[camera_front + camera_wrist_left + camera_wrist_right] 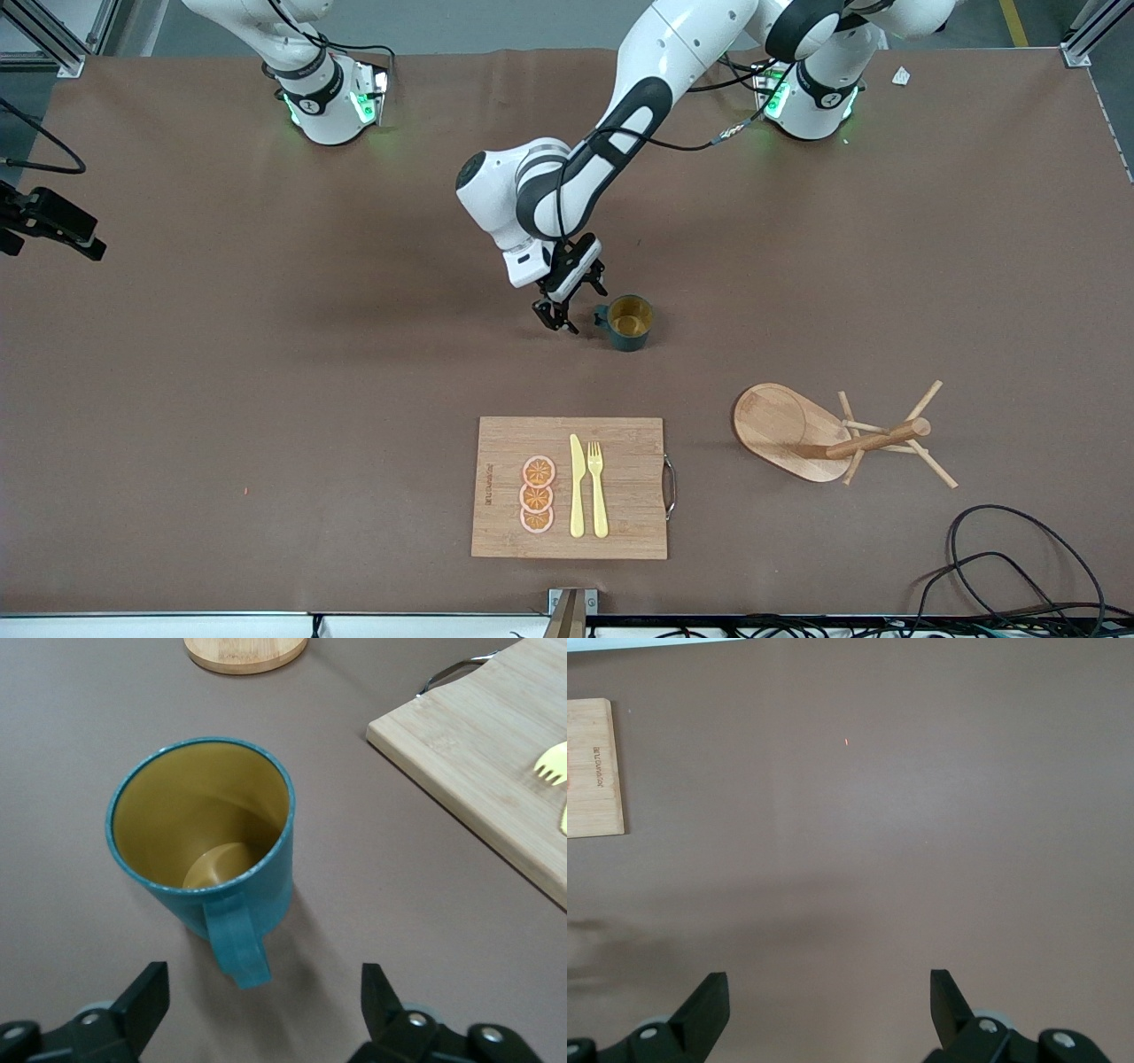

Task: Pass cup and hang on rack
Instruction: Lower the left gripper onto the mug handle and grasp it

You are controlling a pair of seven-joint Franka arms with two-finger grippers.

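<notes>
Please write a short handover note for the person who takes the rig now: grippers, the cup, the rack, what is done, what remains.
Left gripper: open, low beside the cup, facing its handle, not touching.
Right gripper: open, holding nothing, over bare table; that arm waits.
Cup: upright on the table, mid-table.
Rack: nearer the front camera than the cup, toward the left arm's end, pegs free.
Done: approach only.
Left: grasp, pass, hang.

A short word is burned into the cutting board (569, 487) near one edge, lower centre of the frame; its letters are too small to read.
</notes>
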